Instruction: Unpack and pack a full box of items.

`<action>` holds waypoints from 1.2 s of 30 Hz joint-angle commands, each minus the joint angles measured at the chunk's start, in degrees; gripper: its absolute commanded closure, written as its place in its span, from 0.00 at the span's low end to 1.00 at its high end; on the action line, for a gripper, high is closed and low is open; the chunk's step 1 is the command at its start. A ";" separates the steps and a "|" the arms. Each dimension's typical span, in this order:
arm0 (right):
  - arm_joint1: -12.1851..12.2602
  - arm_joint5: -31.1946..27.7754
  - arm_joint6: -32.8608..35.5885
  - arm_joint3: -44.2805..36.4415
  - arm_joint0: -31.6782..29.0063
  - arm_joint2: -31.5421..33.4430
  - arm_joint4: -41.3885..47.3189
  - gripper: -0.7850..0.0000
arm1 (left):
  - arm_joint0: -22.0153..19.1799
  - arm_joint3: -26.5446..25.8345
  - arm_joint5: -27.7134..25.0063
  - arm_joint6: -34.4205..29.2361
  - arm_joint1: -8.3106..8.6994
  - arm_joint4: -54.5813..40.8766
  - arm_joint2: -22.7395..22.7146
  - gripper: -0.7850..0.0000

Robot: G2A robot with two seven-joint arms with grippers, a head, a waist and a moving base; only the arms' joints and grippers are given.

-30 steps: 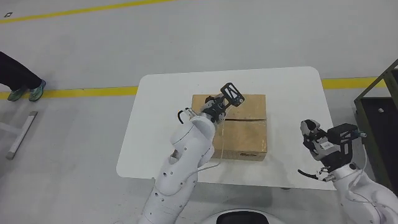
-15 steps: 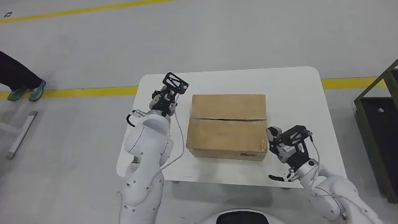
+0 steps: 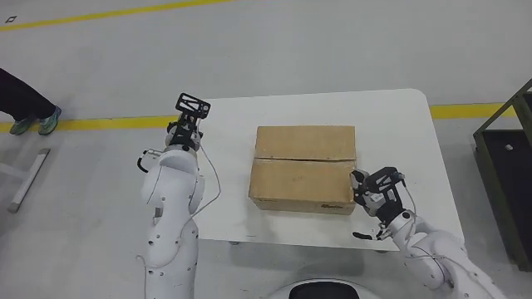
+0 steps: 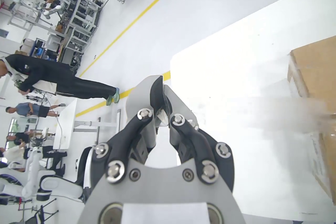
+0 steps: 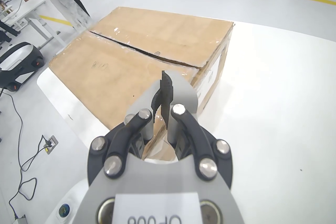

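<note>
The box sat shut on the table, with bare tabletop on every side of it. Its two flaps met at a seam that ran along its length and gaped as a dark slit. The left gripper hung off the box's far left corner, out past that end of the seam. Its jaws were clenched on a strip of clear tape that ran from them back to the seam's left end, where it seemed to be attached. The right gripper sat at the box's near right corner, jaws pressed together on nothing; whether it touched the cardboard could not be told. The tape looked thin, limp and sticky, so it would likely cling to the jaws and need wiping or shaking off rather than dropping cleanly. The box, said to be full, was probably heavy and best left where it stood. Its walls and corners looked stiff, while the flaps would bend along their folds. The sound hold for opening seemed to be a flap's free edge at the seam, where the slit left room to get under. It would be best taken near an end and lifted gently so the cardboard neither tore nor creased.
</note>
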 commanded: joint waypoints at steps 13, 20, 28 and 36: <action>0.19 0.24 0.49 0.04 -0.23 0.27 -1.19 1.00 | -0.19 3.91 3.13 -1.21 0.66 -0.95 -4.17 0.00; 0.27 0.61 1.00 -0.32 -0.41 0.30 -1.98 1.00 | 0.36 3.78 4.10 -1.75 0.96 -1.57 -5.70 0.00; 0.31 0.98 0.98 -0.66 -0.63 0.32 -2.10 1.00 | 1.51 1.89 4.23 -1.58 1.41 -1.75 -7.33 0.00; 0.57 1.56 -1.34 -4.14 -3.59 3.72 0.94 1.00 | 3.92 -2.70 -1.53 -0.04 1.19 -2.32 0.43 0.00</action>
